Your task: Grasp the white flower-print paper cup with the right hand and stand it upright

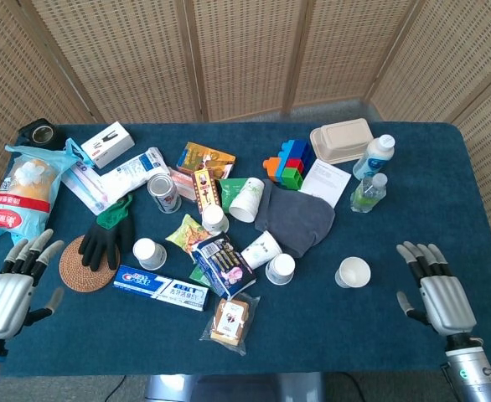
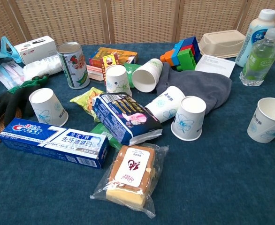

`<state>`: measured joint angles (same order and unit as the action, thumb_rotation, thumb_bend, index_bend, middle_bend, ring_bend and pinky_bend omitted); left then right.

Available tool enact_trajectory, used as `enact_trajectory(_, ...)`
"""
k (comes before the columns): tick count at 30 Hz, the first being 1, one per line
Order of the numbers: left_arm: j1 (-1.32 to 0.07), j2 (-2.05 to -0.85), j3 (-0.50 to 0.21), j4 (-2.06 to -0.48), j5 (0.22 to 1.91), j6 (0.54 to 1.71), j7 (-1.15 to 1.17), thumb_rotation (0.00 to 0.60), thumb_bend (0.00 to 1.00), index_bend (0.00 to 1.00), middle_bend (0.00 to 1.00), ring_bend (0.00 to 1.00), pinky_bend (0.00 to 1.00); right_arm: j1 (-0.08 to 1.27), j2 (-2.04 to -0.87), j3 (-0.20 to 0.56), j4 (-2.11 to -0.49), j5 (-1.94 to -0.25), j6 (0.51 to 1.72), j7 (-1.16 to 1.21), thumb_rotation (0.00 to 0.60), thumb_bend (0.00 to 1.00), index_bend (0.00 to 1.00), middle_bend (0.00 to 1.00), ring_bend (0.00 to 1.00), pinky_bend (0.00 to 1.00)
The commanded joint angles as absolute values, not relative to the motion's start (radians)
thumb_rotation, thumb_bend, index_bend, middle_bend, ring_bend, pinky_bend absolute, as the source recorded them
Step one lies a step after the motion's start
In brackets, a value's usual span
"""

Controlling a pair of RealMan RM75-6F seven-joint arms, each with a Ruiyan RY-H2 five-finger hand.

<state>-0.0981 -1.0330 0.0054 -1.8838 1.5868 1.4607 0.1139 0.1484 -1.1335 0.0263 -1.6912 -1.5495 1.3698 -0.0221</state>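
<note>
Several white flower-print paper cups stand or lie among the clutter. One cup (image 1: pixel 261 249) (image 2: pixel 164 104) lies on its side against the grey cloth (image 1: pixel 297 219), and another (image 1: pixel 247 199) (image 2: pixel 147 74) lies tipped with its mouth towards me. A cup (image 1: pixel 281 268) (image 2: pixel 189 118) stands mouth down, and one (image 1: pixel 353 272) (image 2: pixel 268 119) stands upright, nearest my right hand. My right hand (image 1: pixel 434 289) hovers at the front right, fingers spread, holding nothing. My left hand (image 1: pixel 15 280) is at the front left, fingers apart and empty. The chest view shows neither hand.
A toothpaste box (image 1: pixel 160 289), snack packs (image 1: pixel 222 264), a biscuit pack (image 1: pixel 231 322), black gloves (image 1: pixel 107 234) and a can (image 1: pixel 163 193) crowd the centre. Two bottles (image 1: pixel 369 172), a food box (image 1: pixel 341 139) and toy bricks (image 1: pixel 287 163) stand at the back right.
</note>
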Motion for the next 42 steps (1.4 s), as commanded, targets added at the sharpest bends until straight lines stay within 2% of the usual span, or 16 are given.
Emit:
enact_trajectory(1,-0.103,-1.025,0.001,-1.888,1.59,1.46,0.111,0.6,0.47,0.09,0.03,0.0,0.0,0.174,-1.12,0.024,-1.731,-1.569,1.341,-0.059,0.593,0.46,0.0,0.0,0.0,0.0)
enact_trajectory(14,-0.123,-1.009,-0.006,-1.89,1.599,1.447,0.081,0.6,0.47,0.08,0.03,0.0,0.0,0.257,-1.144,0.041,-1.822,-1.507,1.209,-0.213,0.593,0.45,0.0,0.0,0.0,0.0)
enact_trajectory(42,-0.106,-0.994,0.012,-1.895,1.603,1.464,0.066,0.6,0.47,0.07,0.03,0.0,0.0,0.328,-1.246,0.032,-1.721,-1.417,1.103,-0.229,0.593,0.45,0.0,0.0,0.0,0.0)
